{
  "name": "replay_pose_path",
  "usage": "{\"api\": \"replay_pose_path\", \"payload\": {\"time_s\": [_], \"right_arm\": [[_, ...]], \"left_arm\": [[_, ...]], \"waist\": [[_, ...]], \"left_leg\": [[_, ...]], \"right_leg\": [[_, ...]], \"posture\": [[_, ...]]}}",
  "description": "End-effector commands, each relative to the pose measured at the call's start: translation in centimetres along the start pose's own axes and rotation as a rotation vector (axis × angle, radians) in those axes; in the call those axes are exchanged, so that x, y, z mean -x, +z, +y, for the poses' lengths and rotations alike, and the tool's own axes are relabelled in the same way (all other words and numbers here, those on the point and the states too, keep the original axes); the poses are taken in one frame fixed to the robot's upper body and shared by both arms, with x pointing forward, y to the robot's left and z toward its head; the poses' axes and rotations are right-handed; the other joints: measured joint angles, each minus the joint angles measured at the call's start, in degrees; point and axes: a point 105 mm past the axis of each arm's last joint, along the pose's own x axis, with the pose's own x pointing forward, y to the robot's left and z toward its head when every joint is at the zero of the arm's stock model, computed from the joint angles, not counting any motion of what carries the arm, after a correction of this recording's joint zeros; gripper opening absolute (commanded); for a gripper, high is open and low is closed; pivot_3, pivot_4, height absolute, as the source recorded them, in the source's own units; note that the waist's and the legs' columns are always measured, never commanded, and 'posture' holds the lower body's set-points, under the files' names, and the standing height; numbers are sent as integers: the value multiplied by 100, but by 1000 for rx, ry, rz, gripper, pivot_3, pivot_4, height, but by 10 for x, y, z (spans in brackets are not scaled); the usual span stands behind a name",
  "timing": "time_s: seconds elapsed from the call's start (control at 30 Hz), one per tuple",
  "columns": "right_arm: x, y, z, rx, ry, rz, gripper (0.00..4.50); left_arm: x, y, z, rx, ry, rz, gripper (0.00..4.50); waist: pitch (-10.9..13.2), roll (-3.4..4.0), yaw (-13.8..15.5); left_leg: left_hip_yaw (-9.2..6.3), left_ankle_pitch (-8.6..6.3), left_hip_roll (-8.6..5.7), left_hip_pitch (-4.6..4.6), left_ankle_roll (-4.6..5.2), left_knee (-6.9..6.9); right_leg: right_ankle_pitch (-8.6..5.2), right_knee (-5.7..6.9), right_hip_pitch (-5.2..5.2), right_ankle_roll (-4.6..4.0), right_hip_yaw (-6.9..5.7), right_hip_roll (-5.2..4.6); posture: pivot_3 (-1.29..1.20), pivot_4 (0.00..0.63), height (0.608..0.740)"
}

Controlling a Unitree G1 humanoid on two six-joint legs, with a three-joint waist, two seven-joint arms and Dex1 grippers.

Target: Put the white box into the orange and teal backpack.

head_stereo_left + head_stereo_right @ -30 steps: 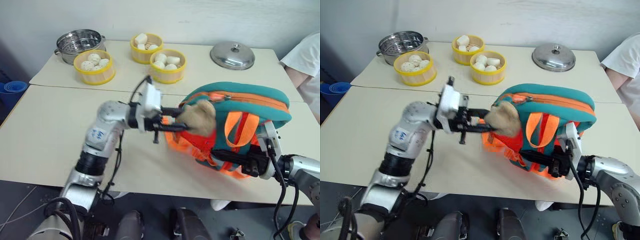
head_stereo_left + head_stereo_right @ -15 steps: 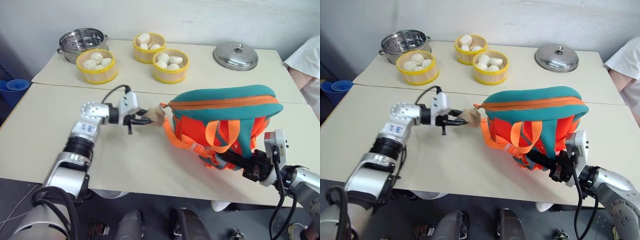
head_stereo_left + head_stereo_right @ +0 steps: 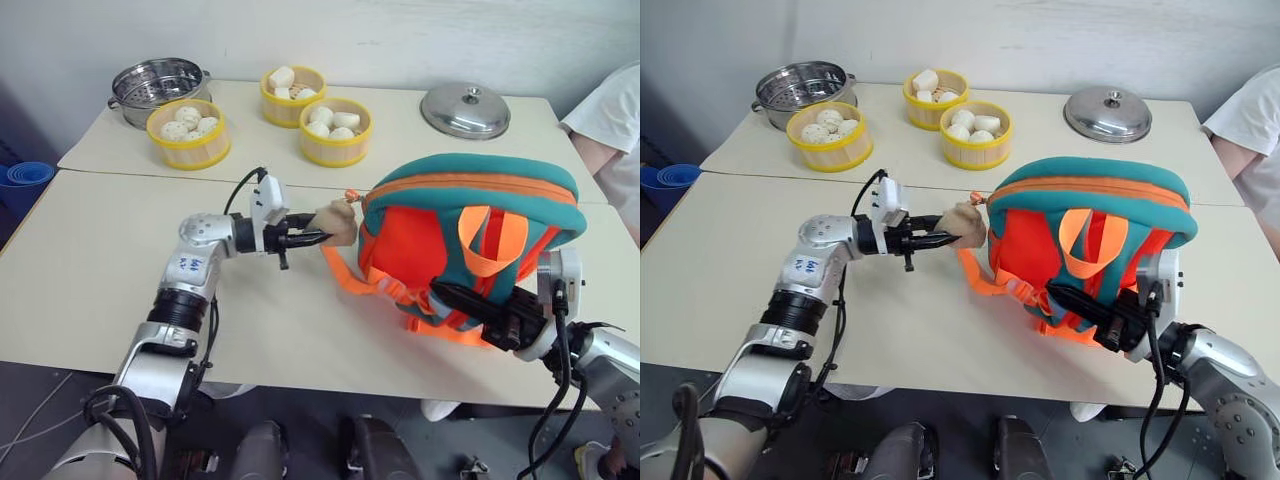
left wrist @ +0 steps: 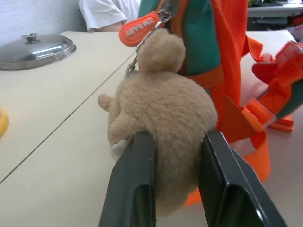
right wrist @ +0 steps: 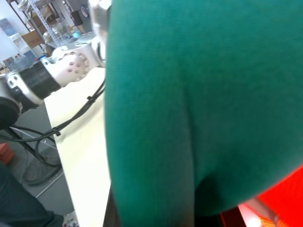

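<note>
- On the near table (image 3: 90, 270), the backpack (image 3: 470, 215) stands upright, teal top with orange front, straps trailing toward the left gripper (image 3: 318, 237).
- Left gripper's fingers (image 4: 137, 184) pinch the tan bear (image 4: 161, 113) hanging from the backpack's zipper area; the bear fills the gap between them, so it's a grip on the bear.
- Right gripper (image 3: 1065, 298) is at the backpack's lower front among the orange straps. Its fingers look clamped narrow on strap or fabric; exactly which part, can't tell.
- White box: can't say where it is; it may already be inside, or elsewhere.
- Zipper line along the top looks closed or nearly closed from the head views; can't confirm.
- Judgement: task reads as late stage or bag handling. Box insertion can't be confirmed; if it's inside, only closing and setting down are left.
- Versus a second ago: backpack was tilted with the bear pressed against it; now it sits upright at about the same height.
- Left arm has stretched out lower, pulling the bear away from the bag to its side.
- Right arm remains at the bag's lower front, much the same.
- Far table: three bun baskets (image 3: 187, 130), pot (image 3: 155, 82), lid (image 3: 465, 108) unchanged; a person's white sleeve (image 3: 610, 110) at the right edge.
</note>
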Motion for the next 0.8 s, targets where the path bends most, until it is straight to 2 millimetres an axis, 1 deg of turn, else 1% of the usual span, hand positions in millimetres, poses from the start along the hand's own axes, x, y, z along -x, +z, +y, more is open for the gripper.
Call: {"api": "replay_pose_path", "payload": {"time_s": [0.03, 0.07, 0.1, 0.17, 0.2, 0.27, 0.3, 0.33, 0.37, 0.4, 0.43, 0.5, 0.53, 0.6, 0.63, 0.7, 0.8], "right_arm": [[-6, 7, -4, 178, -3, 39, 641], [-8, 5, -3, 254, 15, 83, 891], [-7, 5, -2, 299, 32, 105, 1235], [-4, 8, -2, 331, 37, 96, 1964], [0, 10, -3, 345, 33, 96, 2248], [8, 13, -5, 407, 14, 102, 3025], [13, 13, -5, 423, 3, 111, 3343], [21, 12, -5, 436, -2, 129, 3687], [33, 7, -6, 455, -16, 173, 4067], [52, 2, -13, 463, -55, 227, 4403], [71, -2, -21, 464, -95, 269, 4475], [95, -5, -34, 488, -157, 307, 4475], [108, -6, -46, 526, -199, 314, 4475], [126, -15, -60, 571, -224, 362, 4475], [130, -19, -63, 579, -220, 383, 4475], [131, -21, -70, 592, -209, 389, 4475], [126, -18, -74, 618, -193, 374, 4475]], "left_arm": [[25, 7, -6, 1, 6, 6, 2103], [35, 5, -10, 12, 8, 22, 2412], [45, 2, -15, 25, 1, 42, 2750], [66, -7, -28, 46, -20, 109, 3437], [78, -11, -33, 55, -18, 145, 3704], [96, -16, -38, 92, 21, 175, 4398], [106, -18, -41, 106, 47, 184, 4500], [114, -19, -43, 106, 70, 198, 4500], [126, -23, -48, 108, 99, 216, 4500], [139, -27, -55, 93, 127, 226, 4500], [149, -32, -63, 86, 149, 242, 4500], [160, -38, -73, 76, 174, 266, 4500], [166, -41, -78, 91, 195, 260, 4500], [179, -50, -80, 92, 266, 258, 4500], [183, -53, -80, 86, 293, 259, 4500], [187, -56, -82, 47, 299, 301, 4500], [184, -52, -80, 20, 310, 291, 4500]], "waist": [[0, 1, -40], [0, 2, -71], [0, 2, -101], [1, 2, -147], [1, 2, -159], [1, 3, -138], [2, 3, -129], [2, 3, -110], [2, 3, -94], [1, 4, -82], [0, 6, -78], [0, 4, -79], [0, 4, -95], [0, 5, -115], [0, 5, -118], [0, 7, -118], [-2, 18, -136]], "left_leg": [[1, 0, 1, 2, 0, -1], [1, 0, 1, 2, 0, -1], [1, 0, 1, 2, 0, -3], [-1, 1, 4, 4, -3, -10], [-1, 1, 8, 8, -6, -13], [-1, 2, 10, 11, -14, -16], [-3, 3, 10, 12, -15, -14], [-3, 3, 10, 11, -15, -14], [-8, 3, 9, 11, -15, -12], [-11, 0, 6, 10, -11, -13], [-11, -4, 5, 9, -7, -18], [-10, -24, 6, 21, -3, -19], [-7, -27, 6, 20, 0, -18], [-3, -26, 4, 20, 10, -15], [-2, -24, 3, 23, 13, -15], [-1, -22, 7, 34, 15, -19], [6, -21, 10, 32, 8, -28]], "right_leg": [[0, 1, 0, 0, 2, 0], [-1, 1, -1, -1, 3, 0], [-1, 3, -2, -2, 3, 0], [-4, 2, -2, -7, 0, 1], [-5, 3, -1, -10, 0, 3], [-9, 6, -2, -16, 0, 4], [-9, 7, -2, -17, -2, 3], [-9, 7, -1, -17, -2, 2], [-9, 5, 3, -17, -6, -2], [-9, 2, 4, -17, -10, -8], [-9, -7, 7, -17, -11, -11], [-10, -17, 22, -18, -12, -12], [-10, -27, 23, -18, -11, -13], [-5, -42, 30, -10, -10, -20], [-3, -44, 34, -12, -10, -22], [-2, -45, 40, -22, -12, -22], [-5, -29, 23, -33, -11, -22]], "posture": [[0, 150, 740], [0, 150, 740], [0, 150, 740], [0, 150, 740], [0, 150, 740], [0, 150, 740], [0, 150, 740], [0, 150, 740], [0, 150, 740], [0, 150, 740], [0, 150, 740], [0, 150, 740], [0, 150, 740], [0, 150, 740], [0, 150, 740], [0, 150, 740], [0, 150, 740]]}}
